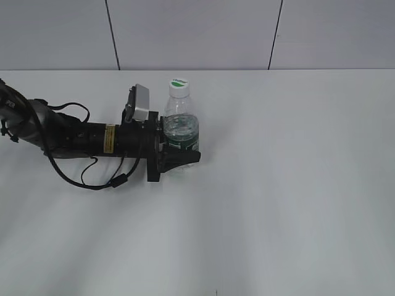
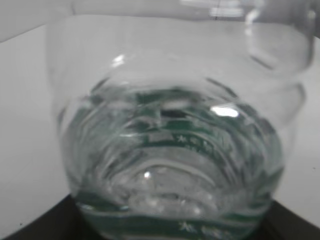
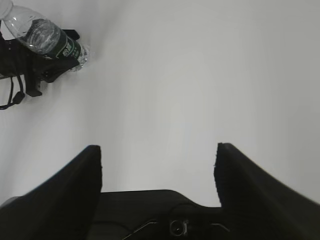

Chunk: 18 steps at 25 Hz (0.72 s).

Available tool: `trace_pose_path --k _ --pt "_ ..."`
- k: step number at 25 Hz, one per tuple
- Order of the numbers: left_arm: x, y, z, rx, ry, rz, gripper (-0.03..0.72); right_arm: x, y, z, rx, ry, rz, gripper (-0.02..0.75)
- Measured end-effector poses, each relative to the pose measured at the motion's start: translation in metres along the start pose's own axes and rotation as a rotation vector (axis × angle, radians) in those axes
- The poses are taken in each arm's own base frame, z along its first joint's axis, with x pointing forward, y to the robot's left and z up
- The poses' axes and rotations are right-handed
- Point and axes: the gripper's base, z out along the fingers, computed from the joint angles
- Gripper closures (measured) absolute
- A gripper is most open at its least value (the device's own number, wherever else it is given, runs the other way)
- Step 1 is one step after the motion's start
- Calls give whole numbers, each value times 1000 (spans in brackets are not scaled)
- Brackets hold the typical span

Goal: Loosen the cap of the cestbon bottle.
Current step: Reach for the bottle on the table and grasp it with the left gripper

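Left gripper [image 1: 179,148] has its fingers clamped round the cestbon bottle [image 1: 180,126], upright left of centre on the desk [image 1: 296,185], cap [image 1: 179,86] on top. Right gripper [image 3: 157,160] hangs with fingers spread wide, nothing between them.

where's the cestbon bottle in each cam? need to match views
Exterior view: cestbon bottle stands upright left of centre on the table, with the left gripper around its lower body.
Left wrist view: its ribbed body and green label fill the frame, very close; cap not in view.
Right wrist view: far top-left corner, small, tilted in the picture.
Shared landmark: the bottle's dark green label band.
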Motion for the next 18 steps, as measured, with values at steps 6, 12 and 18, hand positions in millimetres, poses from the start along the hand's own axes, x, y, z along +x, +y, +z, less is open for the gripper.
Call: trace_pose_path --k 6,12,18 --pt "0 -1 0 13 1 4 276 -43 5 24 -75 152 97 204" --pt "0 -2 0 19 -1 5 276 -82 3 51 -88 254 142 204" --pt "0 -2 0 25 1 8 276 -109 -1 80 -85 320 176 204"
